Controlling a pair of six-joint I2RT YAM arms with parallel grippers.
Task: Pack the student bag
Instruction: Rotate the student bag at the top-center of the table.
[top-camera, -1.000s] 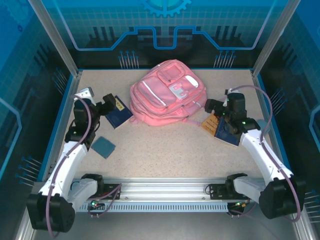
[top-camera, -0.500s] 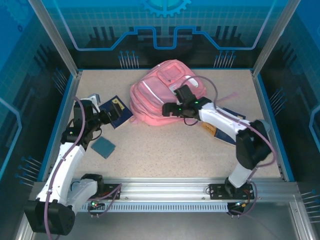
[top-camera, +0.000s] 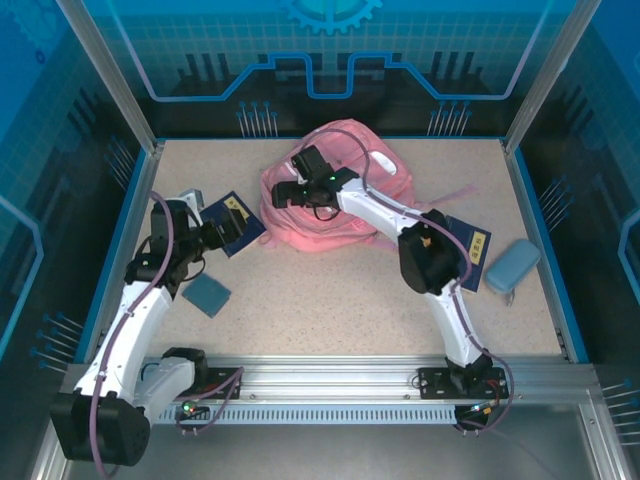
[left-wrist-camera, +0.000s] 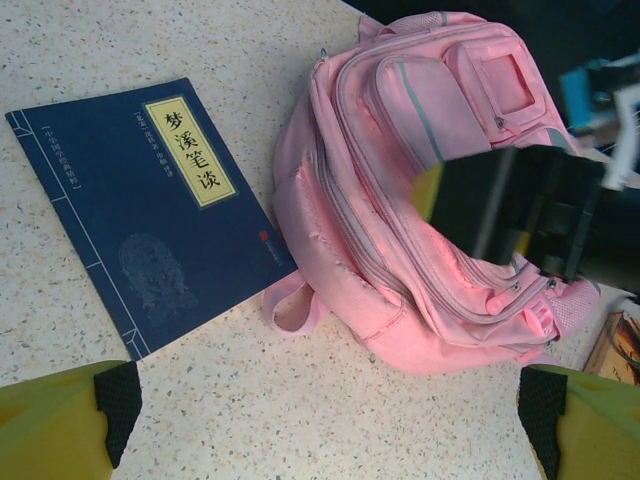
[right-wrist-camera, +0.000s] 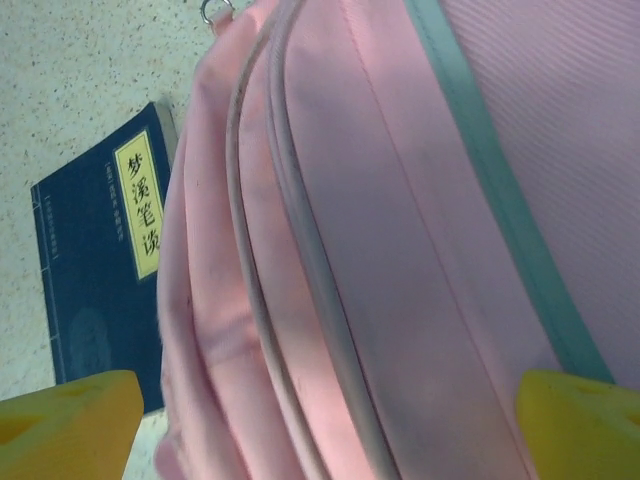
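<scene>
- Big soft pink fabric backpack: flat on table, far-centre, pockets up. Long axis approx near-left to far-right, small loop end twd the dark blue booklet.
- Your R claw: spread wide over backpack's left flank, gripping nothing; contact unclear.
- Your L claw: released, empty, beside booklet.

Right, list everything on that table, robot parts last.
bag: one, pink, far centre
booklets: two, dark blue, one left of the bag, one right of it partly under the right arm
case: one, light blue, right edge
pad: one, blue-grey, near left
table: one, speckled beige, under it all
left gripper: one, yellow fingers, open by the left booklet
right gripper: one, yellow fingers, open over the bag
</scene>
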